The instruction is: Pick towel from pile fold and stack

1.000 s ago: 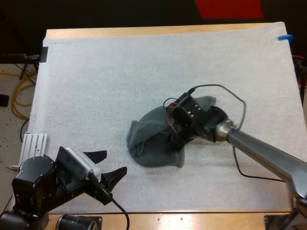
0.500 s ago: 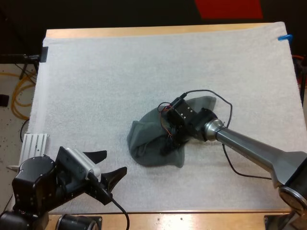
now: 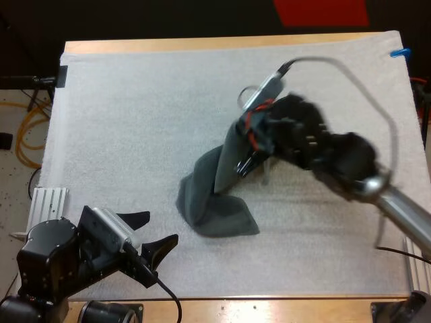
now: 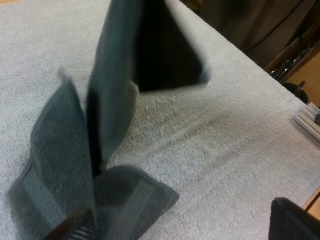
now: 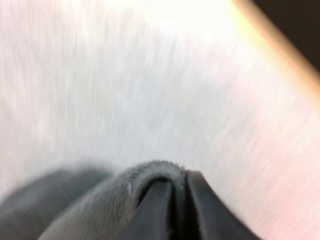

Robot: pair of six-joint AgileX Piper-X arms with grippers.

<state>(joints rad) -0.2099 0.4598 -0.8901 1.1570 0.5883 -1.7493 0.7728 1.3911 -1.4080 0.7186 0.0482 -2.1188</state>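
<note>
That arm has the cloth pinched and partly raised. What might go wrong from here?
1. The right tool pinches only a thin fold at the towel's edge, so the cloth may slip free.
2. A second towel lies bunched on the mat, so it might drag along with the held one.

Two towels [image 3: 217,210]; one white mat [image 3: 135,121]; one wooden table [image 3: 269,311]; two arms: left arm [image 3: 54,262], right arm [image 3: 404,210].

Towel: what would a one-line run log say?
right claw: shut on dark grey-green cloth towel; towel: hanging from right claw; second towel: on white mat; left claw: open
</note>
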